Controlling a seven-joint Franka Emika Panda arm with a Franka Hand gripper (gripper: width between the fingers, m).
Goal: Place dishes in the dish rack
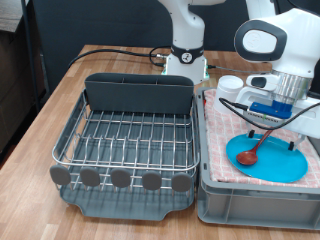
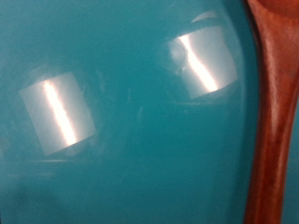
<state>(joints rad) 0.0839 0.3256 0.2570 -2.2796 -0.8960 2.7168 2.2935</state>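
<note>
As the gripper, its fingers wide open, hangs over the plate, the spoon could skid off the slick glaze.

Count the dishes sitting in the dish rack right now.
0. The dish rack is bare; blue plate, wooden spoon and white mug remain on the checked cloth.

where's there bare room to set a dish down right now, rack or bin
The dish rack has its whole wire grid bare, from the tall back compartment to the front tabs. The cloth-lined bin is crowded: blue plate with the wooden spoon on it, white mug behind, and the gripper low over the plate.
</note>
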